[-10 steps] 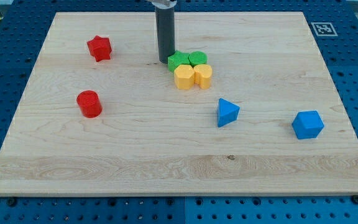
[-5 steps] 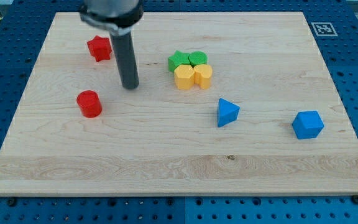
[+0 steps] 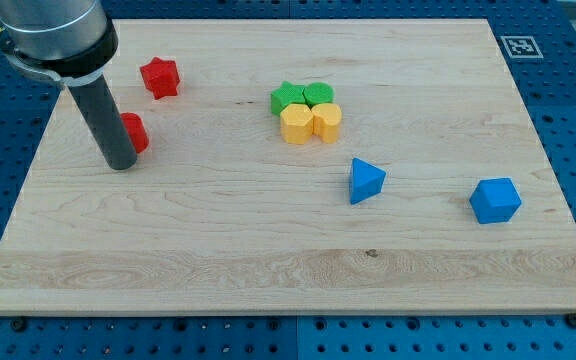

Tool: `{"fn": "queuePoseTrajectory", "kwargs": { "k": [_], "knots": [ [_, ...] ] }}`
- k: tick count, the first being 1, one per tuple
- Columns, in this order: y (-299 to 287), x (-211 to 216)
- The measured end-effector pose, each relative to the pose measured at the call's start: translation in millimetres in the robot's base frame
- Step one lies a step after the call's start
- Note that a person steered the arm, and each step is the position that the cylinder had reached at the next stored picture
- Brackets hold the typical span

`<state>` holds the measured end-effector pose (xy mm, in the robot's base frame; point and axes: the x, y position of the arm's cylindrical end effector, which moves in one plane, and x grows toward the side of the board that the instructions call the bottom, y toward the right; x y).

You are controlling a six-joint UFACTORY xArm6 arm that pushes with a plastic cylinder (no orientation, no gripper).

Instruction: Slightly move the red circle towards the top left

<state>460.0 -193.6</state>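
My tip (image 3: 121,165) is touching the red circle (image 3: 134,132) at the board's (image 3: 268,250) left, partly hiding it; no jaws here; block looking light, rigid, likely sliding easily if pushed low.

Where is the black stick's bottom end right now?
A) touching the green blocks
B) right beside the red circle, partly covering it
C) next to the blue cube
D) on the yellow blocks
B: my tip stands at the view's left of the red circle, whose left part the rod hides.
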Motion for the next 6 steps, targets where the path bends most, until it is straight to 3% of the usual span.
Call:
{"fn": "queuePoseTrajectory", "kwargs": {
  "k": [2, 4, 5, 6],
  "knots": [
    [39.9, -0.4],
    [-8.8, -31.4],
    [-0.8, -31.8],
    [55.9, -25.9]
  ]
}}
